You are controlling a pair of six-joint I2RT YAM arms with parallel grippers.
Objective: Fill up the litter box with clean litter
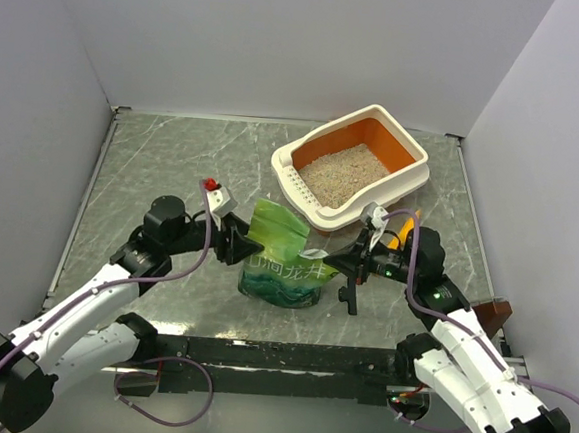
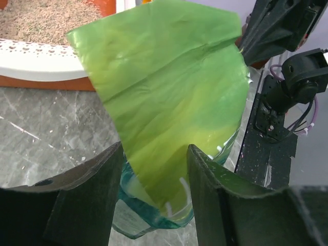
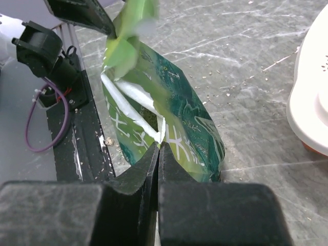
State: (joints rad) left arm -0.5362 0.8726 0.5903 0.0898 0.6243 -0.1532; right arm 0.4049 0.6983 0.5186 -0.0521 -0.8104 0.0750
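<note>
The litter box, cream outside and orange inside, sits at the back right of the table. Clean litter covers its floor. A crinkled green bag stands in front of it, between my two grippers. My left gripper is open. The bag's upper flap lies between its fingers without being pinched. My right gripper is shut on the bag's torn white edge at the bag's right side. The litter box rim shows at the left wrist view's top left.
A yellow-orange scoop lies partly hidden behind my right arm, beside the litter box. A brown object sits at the table's right edge. Loose granules are scattered on the marble top. A black rail runs along the near edge.
</note>
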